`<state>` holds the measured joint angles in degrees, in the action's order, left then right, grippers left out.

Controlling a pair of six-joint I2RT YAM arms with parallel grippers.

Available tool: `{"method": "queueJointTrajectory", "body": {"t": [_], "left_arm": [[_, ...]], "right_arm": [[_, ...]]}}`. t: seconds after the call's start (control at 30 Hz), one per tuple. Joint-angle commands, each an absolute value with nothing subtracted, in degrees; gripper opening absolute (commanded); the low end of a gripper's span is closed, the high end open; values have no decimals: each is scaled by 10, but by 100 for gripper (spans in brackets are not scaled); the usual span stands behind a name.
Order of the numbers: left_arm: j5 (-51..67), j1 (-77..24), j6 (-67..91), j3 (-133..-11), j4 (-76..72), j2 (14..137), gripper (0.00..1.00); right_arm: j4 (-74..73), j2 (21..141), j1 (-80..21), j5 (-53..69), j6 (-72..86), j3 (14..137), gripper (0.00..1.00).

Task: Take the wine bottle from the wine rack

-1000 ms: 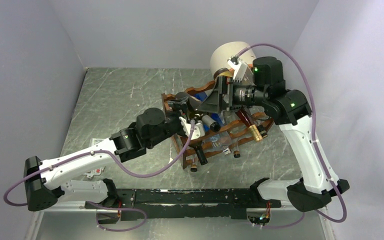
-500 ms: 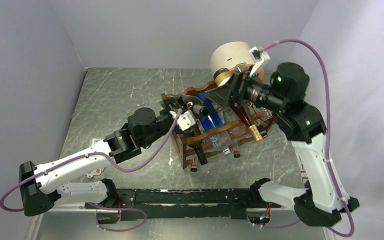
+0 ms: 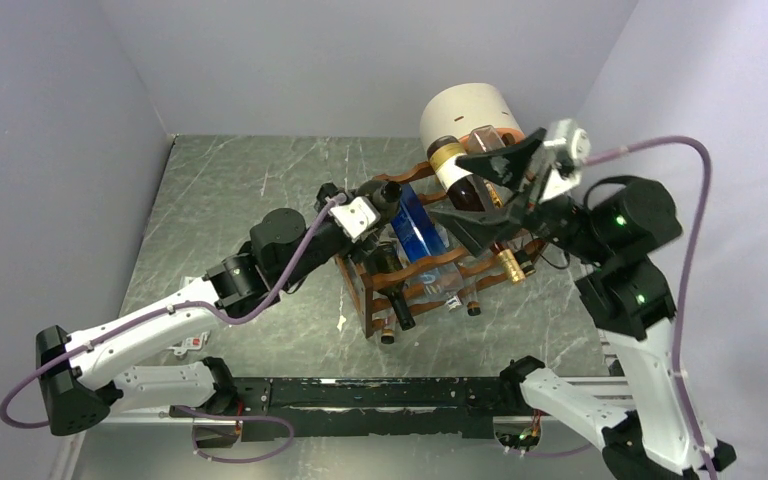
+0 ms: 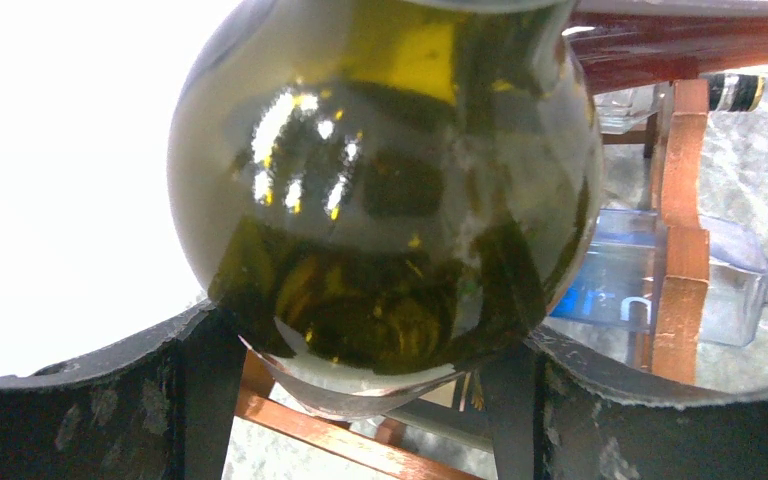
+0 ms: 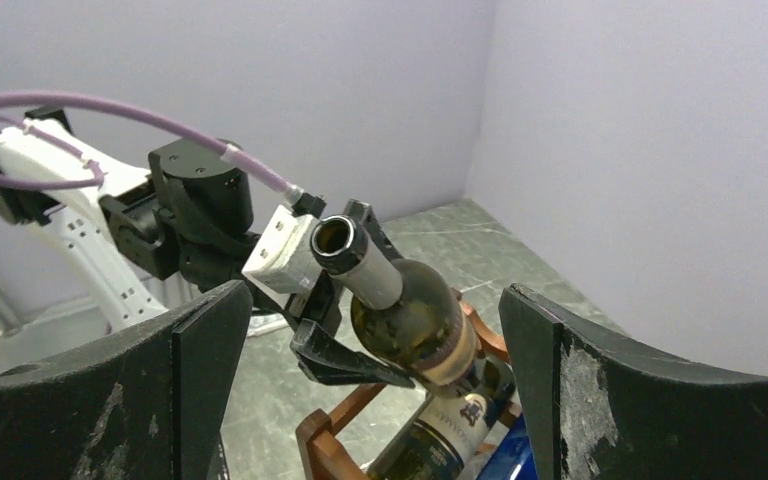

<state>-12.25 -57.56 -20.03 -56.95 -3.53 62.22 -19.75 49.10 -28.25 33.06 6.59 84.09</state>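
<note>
Clearly, the left gripper [image 4: 360,375] is clamped on the wine bottle [image 5: 405,320], with its two black fingers pressed against either side of the dark green glass. That glass fills most of the left wrist view. In the right wrist view the bottle sits mid-frame, tilted, its open mouth turned up toward the camera and a pale sleeve around the neck. It is held above the wine rack [image 3: 358,288], whose reddish-brown rails show at the bottom centre of that view. Whether the bottle's lower end touches the rack I cannot tell. Just under it, a labelled bottle [image 5: 435,435] lies in the rack.

The right gripper [image 5: 375,310] is spread wide and grasps nothing, its fingers framing the lower left and lower right of its own view. In the overhead view it hangs right of centre, over the rack's far end.

Also in the overhead view, a blue bottle [image 3: 415,228] lies in the middle of the rack and a gold-capped neck [image 3: 508,265] sticks out at its right side. A white cylinder [image 3: 470,105] stands behind the rack on the grey marbled table [image 3: 240,200].
</note>
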Motion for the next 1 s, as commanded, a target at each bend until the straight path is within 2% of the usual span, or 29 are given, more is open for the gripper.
{"method": "queueJointTrajectory", "body": {"t": [0.0,0.23,0.57,0.97], "left_arm": [[-125,-573,-125,-623,-83,616,7],[-156,-571,-51,-639,-66,605,7],[-160,-554,-27,-762,23,622,7],[-107,-426,-35,-850,58,645,7]], "right_arm": [[-165,550,-285,427,53,862,100],[-138,576,-285,419,76,856,100],[-156,554,-285,333,87,843,100],[-214,520,-285,289,73,821,100]]}}
